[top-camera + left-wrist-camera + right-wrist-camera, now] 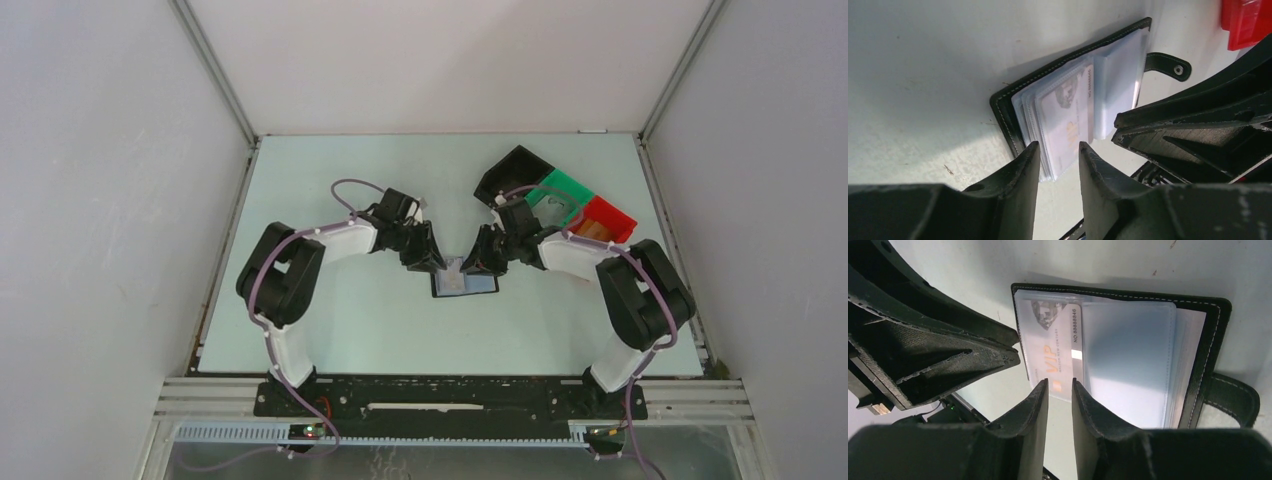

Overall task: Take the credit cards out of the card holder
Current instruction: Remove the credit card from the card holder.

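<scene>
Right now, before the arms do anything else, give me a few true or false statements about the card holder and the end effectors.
1. The card holder lies open on the table. True.
2. Its closure tab is snapped shut. False: it hangs loose off one edge.
3. A VIP card shows inside the holder. True.
4. The left end effector is parked away from the holder. False: it is at the holder, facing the right end effector.

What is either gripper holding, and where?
Nothing, it seems. The left gripper and right gripper, jaws slightly apart, sit at the edge of the card in the open holder.
</scene>
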Controlling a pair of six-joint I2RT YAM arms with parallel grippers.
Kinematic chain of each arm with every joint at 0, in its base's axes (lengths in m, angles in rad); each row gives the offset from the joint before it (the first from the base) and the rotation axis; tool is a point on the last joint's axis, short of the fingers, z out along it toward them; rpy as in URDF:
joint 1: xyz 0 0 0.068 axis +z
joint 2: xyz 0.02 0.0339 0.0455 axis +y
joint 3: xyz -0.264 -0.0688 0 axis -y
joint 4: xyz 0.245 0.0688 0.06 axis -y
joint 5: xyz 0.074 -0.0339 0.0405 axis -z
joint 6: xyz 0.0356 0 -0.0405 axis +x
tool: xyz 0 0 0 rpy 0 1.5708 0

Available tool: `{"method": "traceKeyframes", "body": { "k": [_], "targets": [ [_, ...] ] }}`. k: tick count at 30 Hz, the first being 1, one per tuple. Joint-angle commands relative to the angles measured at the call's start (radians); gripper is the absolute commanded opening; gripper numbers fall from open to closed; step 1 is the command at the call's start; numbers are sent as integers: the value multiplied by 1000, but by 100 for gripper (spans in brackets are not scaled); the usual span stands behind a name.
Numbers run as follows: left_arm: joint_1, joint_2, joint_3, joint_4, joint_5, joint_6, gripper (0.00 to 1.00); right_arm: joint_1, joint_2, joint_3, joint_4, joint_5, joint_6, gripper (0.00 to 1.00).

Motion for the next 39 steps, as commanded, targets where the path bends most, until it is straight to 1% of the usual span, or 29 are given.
{"method": "traceKeyframes", "body": {
  "k": [1, 9, 13, 17, 21, 25, 30, 39],
  "targets": [
    [-12, 24, 54, -2, -35, -7, 38, -3, 39, 5, 63, -14, 29, 31],
    [-29, 50, 65, -12, -56, -12, 32, -6, 85, 5, 84, -2, 50, 29],
    [-32, 61, 85, -50, -80, 0, 29, -9, 92, 5, 74, 12, 50, 29],
    [-36, 40, 83, -59, -93, 7, 32, -6, 71, 5, 51, 40, 44, 28],
    [-53, -34, 81, -79, -170, 29, 35, 1, 35, 5, 21, 76, 31, 28],
    [-69, -57, 91, -87, -182, 31, 37, 0, 20, 0, 13, 86, 29, 28],
    [-92, -31, 118, -95, -179, 32, 39, 1, 33, -2, 20, 84, 32, 28],
    [-93, 41, 129, -117, -177, 28, 37, -6, 64, -16, 53, 67, 53, 27]
  ]
}}
